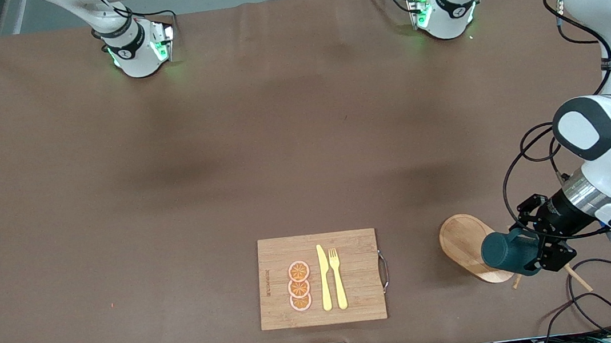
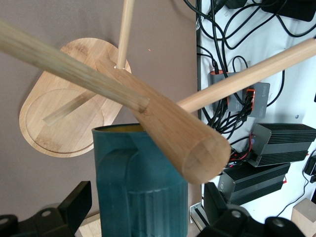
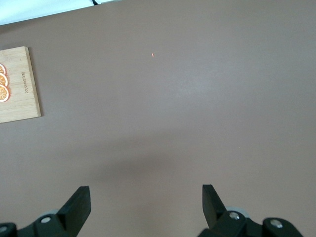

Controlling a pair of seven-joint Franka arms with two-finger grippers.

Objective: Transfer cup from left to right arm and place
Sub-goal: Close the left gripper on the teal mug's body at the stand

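Cup on its side between the left claw's open fingers on the peg rack near the tabletop's front edge at the left arm's end, apparently about to be lifted off; next, carrying toward mid-tabletop to meet the waiting right claw, fingers apart.

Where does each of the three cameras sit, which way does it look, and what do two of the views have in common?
Front view: high, facing the robots, over the table; both bases at top, left gripper open around the cup on the peg rack.
Left wrist view: on the left wrist, looking past its fingers at the cup and peg rack.
Right wrist view: on the right wrist, looking down at the table; open right gripper.
Front and right wrist views share the cutting board.
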